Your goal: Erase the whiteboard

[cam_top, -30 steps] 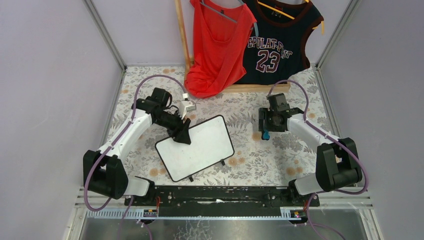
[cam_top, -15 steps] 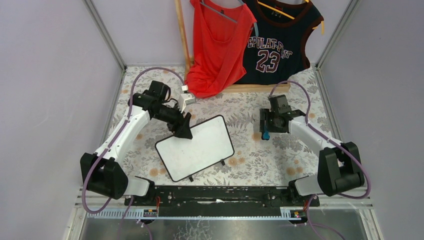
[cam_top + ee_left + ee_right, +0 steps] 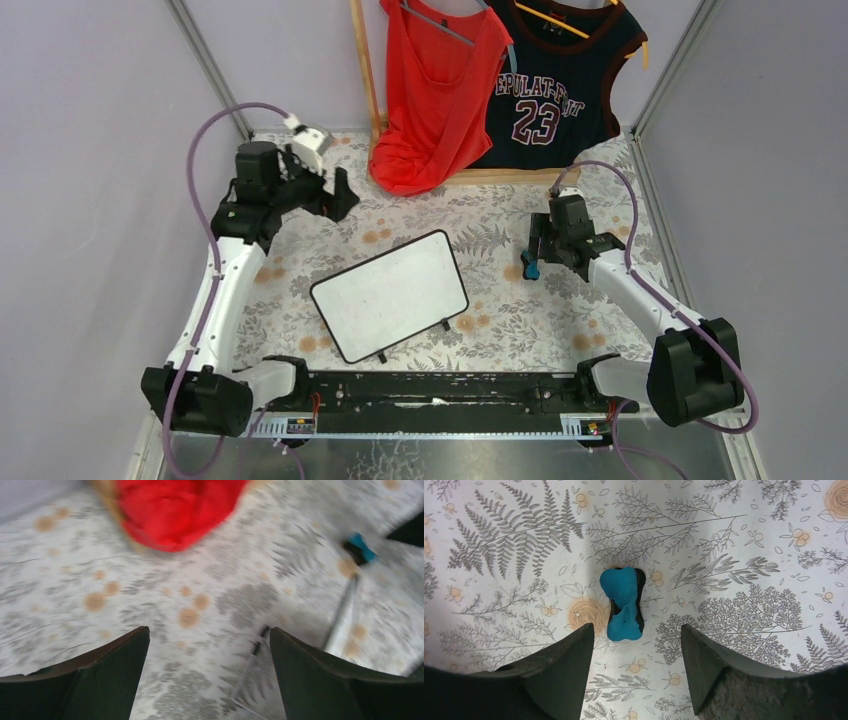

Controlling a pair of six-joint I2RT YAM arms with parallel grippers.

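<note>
The whiteboard [image 3: 390, 295] lies flat and tilted in the middle of the table, its white face blank inside a thin black frame. My left gripper [image 3: 338, 196] is open and empty, raised near the far left, well away from the board; its view [image 3: 207, 632] is blurred. A blue eraser [image 3: 530, 268] lies on the cloth to the right of the board. My right gripper [image 3: 535, 252] is open and hovers over it. In the right wrist view the eraser [image 3: 623, 604] sits just beyond the open right gripper [image 3: 637, 630], untouched.
A red top [image 3: 435, 95] and a dark "23" jersey [image 3: 560, 85] hang on a wooden rack [image 3: 365, 70] at the back. The floral tablecloth [image 3: 520, 320] covers the table. Purple walls close both sides. The red top [image 3: 175, 510] and eraser [image 3: 361, 549] show blurred in the left wrist view.
My left gripper left the middle of the whiteboard's far edge and swung up and back to the far left. The right arm shifted slightly rightward, staying over the eraser. The board has not moved.
</note>
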